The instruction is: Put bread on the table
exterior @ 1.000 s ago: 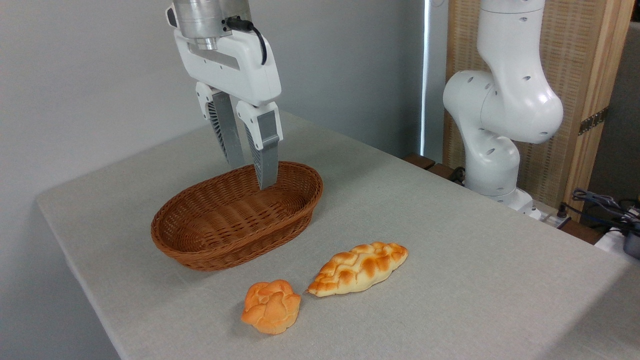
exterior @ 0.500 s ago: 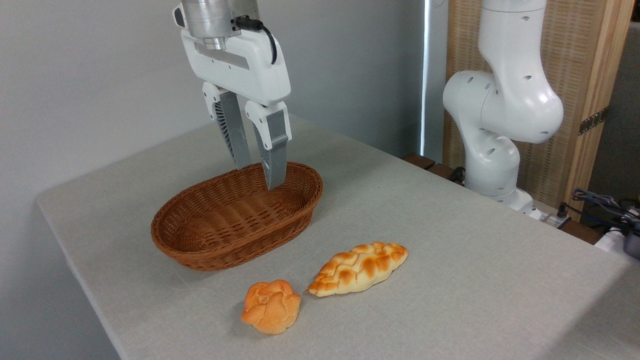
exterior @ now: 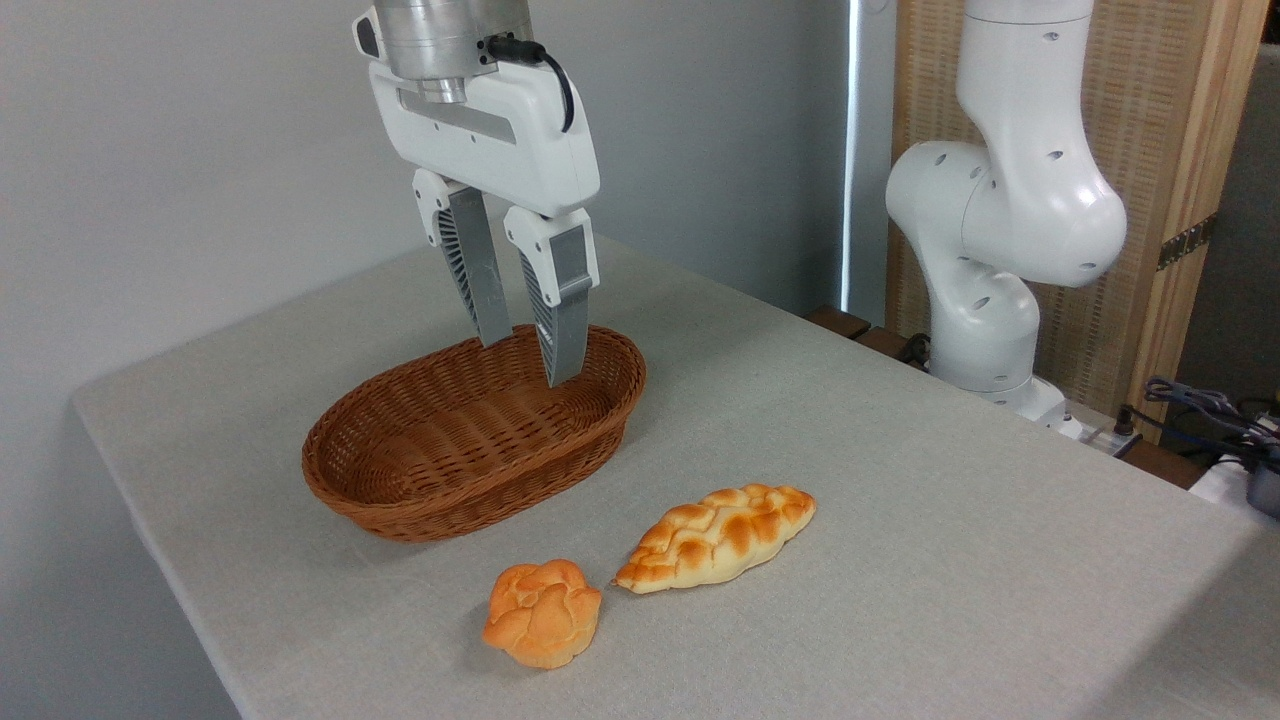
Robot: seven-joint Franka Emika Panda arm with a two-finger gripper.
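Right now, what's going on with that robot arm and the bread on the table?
The gripper hangs open and empty above the far end of the wicker basket, which has nothing in it. The braided bread lies on the grey table in front of the basket, with a small round bun beside it to the left. Nothing is being held, and the bread is not yet placed.

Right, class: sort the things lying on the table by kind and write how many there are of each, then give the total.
Bread pieces: 2, the loaf and the bun
Baskets: 1, the basket
Total: 3
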